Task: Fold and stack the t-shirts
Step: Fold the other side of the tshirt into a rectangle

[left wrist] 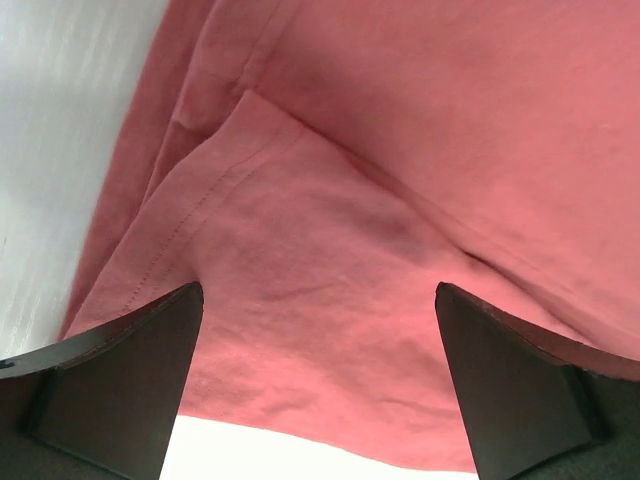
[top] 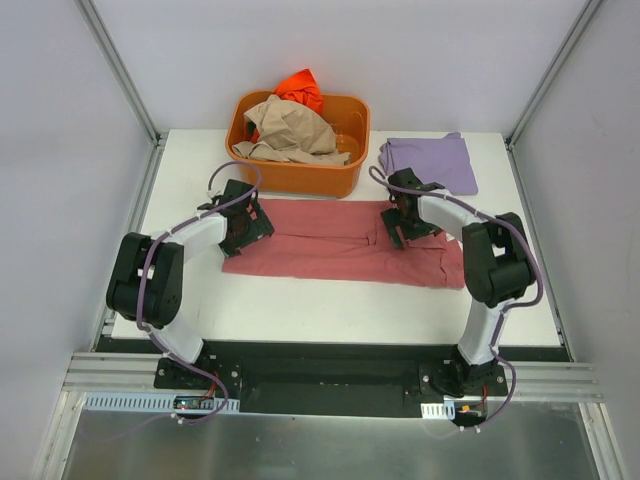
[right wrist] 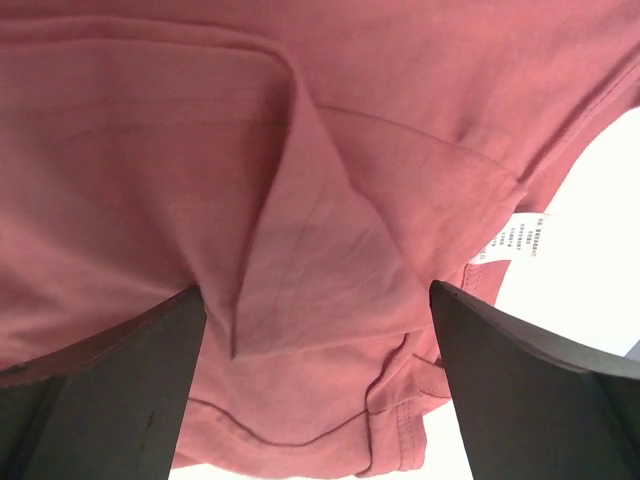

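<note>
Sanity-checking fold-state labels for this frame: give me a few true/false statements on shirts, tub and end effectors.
1. The lavender shirt lies folded on the table, right of the orange tub. True.
2. The tan shirt is spread flat on the table. False: it is bunched in the tub with the bright orange shirt.
3. The left end effector and right end effector are open over the rose-red shirt. True.
4. The rose-red shirt is stacked on the lavender one. False: it lies spread before the tub.

Wide-apart fingers (right wrist: 100, 390) flank a raised fold of the rose-red t-shirt (right wrist: 330, 150) near its white label (right wrist: 515, 240).
</note>
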{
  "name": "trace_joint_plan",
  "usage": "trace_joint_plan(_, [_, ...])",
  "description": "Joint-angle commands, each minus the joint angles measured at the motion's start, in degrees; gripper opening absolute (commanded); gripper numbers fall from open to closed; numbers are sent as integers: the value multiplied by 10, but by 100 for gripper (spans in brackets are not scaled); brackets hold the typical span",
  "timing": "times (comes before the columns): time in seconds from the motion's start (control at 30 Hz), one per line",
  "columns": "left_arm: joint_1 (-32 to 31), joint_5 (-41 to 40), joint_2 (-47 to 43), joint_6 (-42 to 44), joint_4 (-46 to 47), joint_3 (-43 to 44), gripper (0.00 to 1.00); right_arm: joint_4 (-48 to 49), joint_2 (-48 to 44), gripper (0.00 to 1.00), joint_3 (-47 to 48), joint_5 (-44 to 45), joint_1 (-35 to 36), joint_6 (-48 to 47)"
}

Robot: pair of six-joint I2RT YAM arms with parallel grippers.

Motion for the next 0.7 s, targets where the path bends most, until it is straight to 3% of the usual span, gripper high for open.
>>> trace_joint_plan(0.0, [-1, -7, 16, 9, 7, -21, 99, -10, 22, 96, 43, 58, -29, 19])
trace_joint_plan(0.27, [5, -15, 17, 9, 5, -47, 99, -5, 36, 96, 115, 64, -126, 30])
trace_joint_plan(0.43, [6, -4, 9, 10, -7, -61, 99, -39, 51, 96, 174, 75, -177, 86])
trace_joint_plan(0.67, [6, 45, -38, 7, -16, -115, 99, -47, -8, 96, 129, 19, -177, 121])
